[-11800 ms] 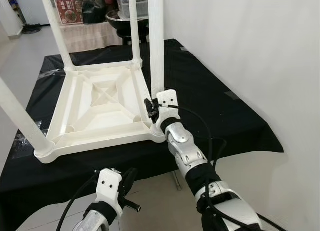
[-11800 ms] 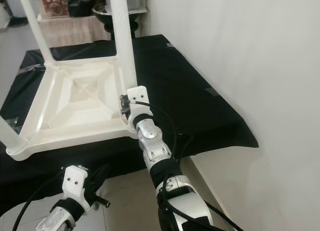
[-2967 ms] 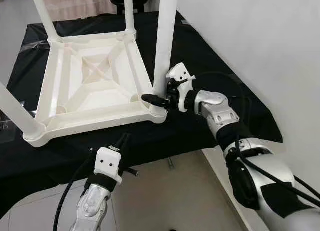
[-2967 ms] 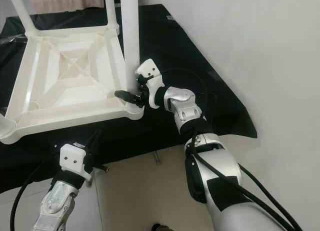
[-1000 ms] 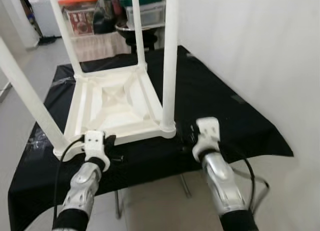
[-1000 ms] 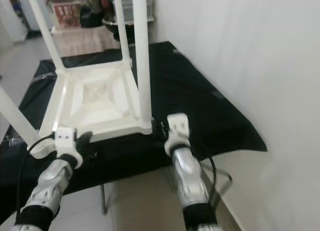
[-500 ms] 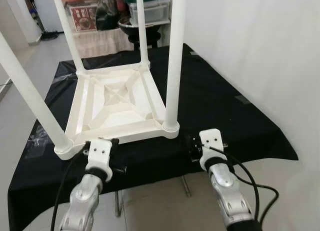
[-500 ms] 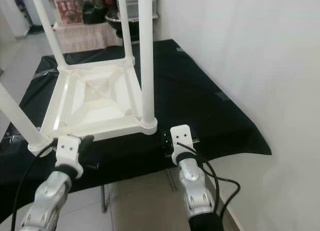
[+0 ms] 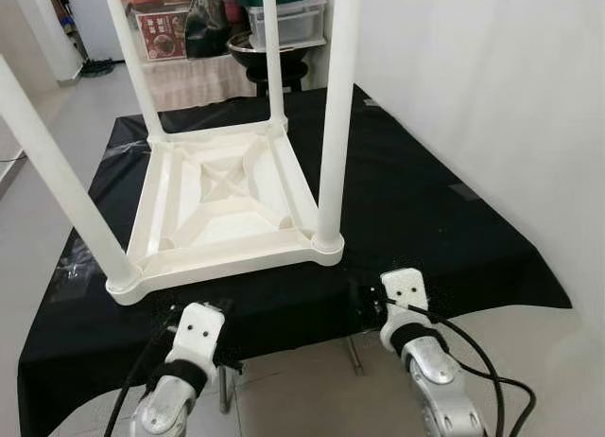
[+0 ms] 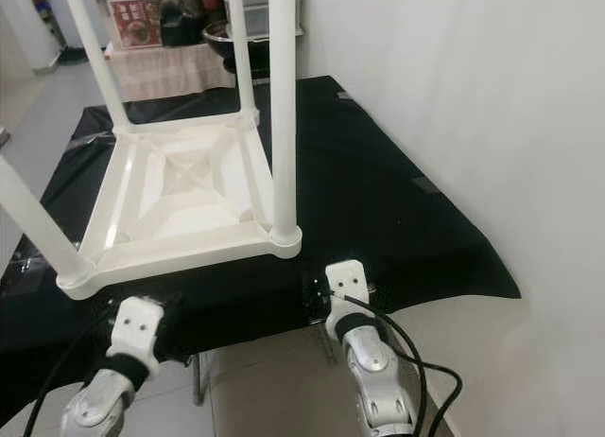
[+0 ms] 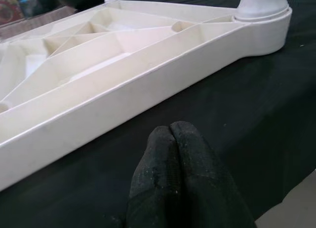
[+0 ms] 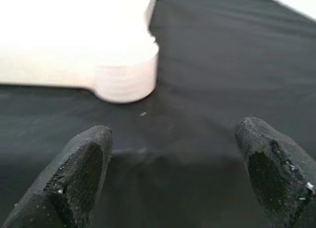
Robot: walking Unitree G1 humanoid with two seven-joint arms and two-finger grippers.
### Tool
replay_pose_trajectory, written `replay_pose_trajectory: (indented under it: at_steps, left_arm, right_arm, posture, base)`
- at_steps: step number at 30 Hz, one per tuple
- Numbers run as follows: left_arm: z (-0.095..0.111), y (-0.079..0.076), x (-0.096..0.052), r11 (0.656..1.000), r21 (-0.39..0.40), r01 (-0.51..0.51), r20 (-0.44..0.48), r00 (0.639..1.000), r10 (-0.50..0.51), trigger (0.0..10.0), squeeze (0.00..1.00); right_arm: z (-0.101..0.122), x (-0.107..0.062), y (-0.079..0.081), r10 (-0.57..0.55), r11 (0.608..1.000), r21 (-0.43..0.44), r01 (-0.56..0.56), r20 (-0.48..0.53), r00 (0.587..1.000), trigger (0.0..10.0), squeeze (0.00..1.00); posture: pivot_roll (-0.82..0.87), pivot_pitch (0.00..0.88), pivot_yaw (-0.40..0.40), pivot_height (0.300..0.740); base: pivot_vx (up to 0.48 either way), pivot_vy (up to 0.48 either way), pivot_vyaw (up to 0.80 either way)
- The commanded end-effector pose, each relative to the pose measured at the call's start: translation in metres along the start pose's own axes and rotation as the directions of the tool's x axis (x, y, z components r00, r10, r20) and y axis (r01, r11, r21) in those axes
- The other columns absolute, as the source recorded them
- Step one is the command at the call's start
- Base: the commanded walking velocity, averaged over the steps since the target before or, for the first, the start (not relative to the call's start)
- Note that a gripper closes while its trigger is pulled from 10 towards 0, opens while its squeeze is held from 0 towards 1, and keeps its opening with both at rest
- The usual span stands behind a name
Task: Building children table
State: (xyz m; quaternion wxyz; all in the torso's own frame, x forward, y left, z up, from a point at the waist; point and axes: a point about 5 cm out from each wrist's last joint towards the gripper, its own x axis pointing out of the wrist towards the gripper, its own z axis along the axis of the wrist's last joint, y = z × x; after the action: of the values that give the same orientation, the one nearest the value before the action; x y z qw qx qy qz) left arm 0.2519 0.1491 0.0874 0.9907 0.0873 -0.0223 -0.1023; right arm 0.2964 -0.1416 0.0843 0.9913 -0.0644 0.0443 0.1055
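Table (image 9: 222,205) lies upside down with four legs fitted, so assembly seems complete; left claw (image 11: 173,134) closed empty, right claw (image 12: 173,159) wide, next must grip and flip it.

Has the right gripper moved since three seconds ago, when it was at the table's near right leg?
Yes. The right gripper has pulled back from the near right leg toward the robot, now at the black cloth's near edge, open and holding nothing.
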Motion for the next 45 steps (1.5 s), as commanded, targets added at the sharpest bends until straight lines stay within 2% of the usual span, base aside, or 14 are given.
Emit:
replay_pose_trajectory:
  at_steps: [1,7,11,14,18,21,28,38,42,45]
  left_arm:
    - [-0.006,-0.003,0.000,1.000,-0.011,0.004,-0.032,0.999,-0.005,10.0,0.00]
    - [-0.002,-0.004,0.003,1.000,-0.016,0.004,-0.020,1.000,-0.004,10.0,0.00]
    - [0.002,-0.007,0.012,1.000,-0.005,0.022,-0.003,1.000,-0.022,10.0,0.00]
    - [0.004,-0.009,0.016,1.000,0.010,0.025,0.005,1.000,-0.025,10.0,0.00]
    - [0.005,-0.009,0.018,0.999,0.025,0.026,0.011,1.000,-0.026,10.0,0.00]
    - [0.006,-0.008,0.019,1.000,0.028,0.015,0.015,1.000,-0.015,10.0,0.00]
    - [0.008,-0.005,0.020,1.000,0.027,0.004,0.028,1.000,-0.005,10.0,0.00]
    - [0.007,-0.003,0.021,1.000,0.015,0.006,0.019,1.000,-0.006,10.0,0.00]
    - [0.006,-0.004,0.022,1.000,-0.004,0.018,0.015,1.000,-0.018,10.0,0.00]
    - [0.007,-0.004,0.023,1.000,-0.011,0.024,0.015,1.000,-0.023,10.0,0.00]
  right_arm:
    - [0.000,0.002,0.002,0.016,1.000,0.000,-0.016,0.009,1.000,10.0,0.00]
    - [0.002,0.004,0.005,0.043,0.999,-0.027,-0.042,0.017,0.999,10.0,0.00]
    - [0.006,0.009,0.005,0.061,0.997,-0.039,-0.060,0.028,0.998,10.0,0.00]
    - [0.007,0.011,0.005,0.083,0.993,-0.092,-0.080,0.031,0.996,10.0,0.00]
    - [0.007,0.012,0.003,0.087,0.992,-0.090,-0.083,0.032,0.996,10.0,0.00]
    - [0.009,0.014,0.004,0.111,0.993,-0.042,-0.110,0.039,0.993,10.0,0.00]
    - [0.009,0.015,0.009,0.174,0.979,-0.112,-0.168,0.048,0.984,10.0,0.00]
    - [0.010,0.017,0.011,0.188,0.980,-0.073,-0.184,0.054,0.981,10.0,0.00]
    - [0.010,0.018,0.012,0.233,0.972,-0.029,-0.232,0.056,0.971,10.0,0.00]
    - [0.010,0.019,0.012,0.257,0.966,-0.044,-0.255,0.050,0.965,10.0,0.00]
  posture:
    - [-0.03,0.000,0.008,0.740]
    - [-0.03,0.000,0.021,0.740]
    - [-0.04,0.000,0.021,0.740]
    - [-0.04,0.000,0.024,0.740]
    - [-0.05,0.003,0.027,0.740]
    - [-0.05,0.004,0.033,0.740]
    - [-0.04,0.012,0.028,0.740]
    - [-0.04,0.022,0.036,0.740]
    - [-0.04,0.022,0.037,0.740]
    - [-0.03,0.025,0.041,0.740]
  base:
    - [0.000,0.000,0.00]
    - [0.000,0.000,0.00]
    - [0.000,0.000,0.00]
    - [0.000,0.000,0.00]
    - [0.000,0.000,0.00]
    - [0.000,0.000,0.00]
    - [0.000,0.000,0.46]
    - [0.000,0.000,0.80]
    - [0.000,0.000,0.00]
    - [0.000,0.000,0.00]
